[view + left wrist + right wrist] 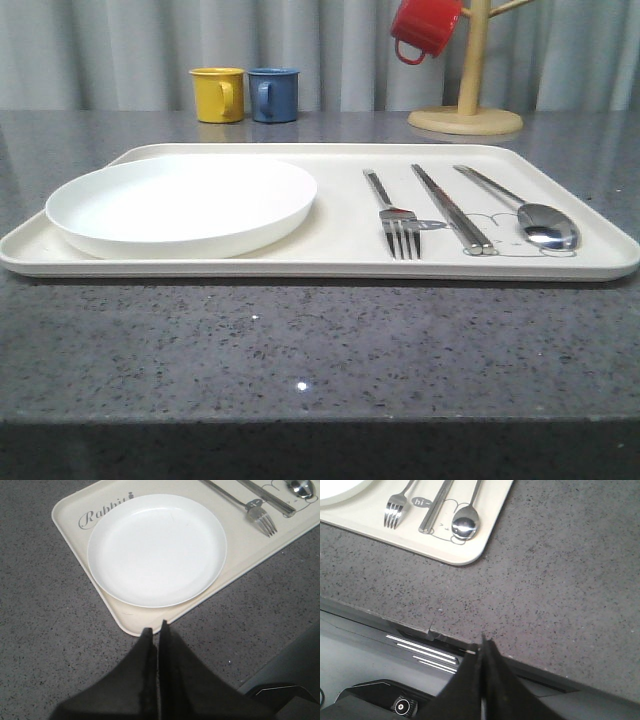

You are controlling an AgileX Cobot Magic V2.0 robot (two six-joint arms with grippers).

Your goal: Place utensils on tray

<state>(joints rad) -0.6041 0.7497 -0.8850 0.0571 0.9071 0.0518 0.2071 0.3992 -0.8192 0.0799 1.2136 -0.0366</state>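
Utensils [455,215] partly cover tray's [340,265] rabbit drawing.

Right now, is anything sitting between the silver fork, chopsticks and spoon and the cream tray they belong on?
No. The silver fork, chopsticks and spoon already lie on the cream rectangular tray, beside the round white plate.

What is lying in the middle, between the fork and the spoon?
The pair of chopsticks lies between the fork and the spoon, all side by side on the tray, as the front view shows.
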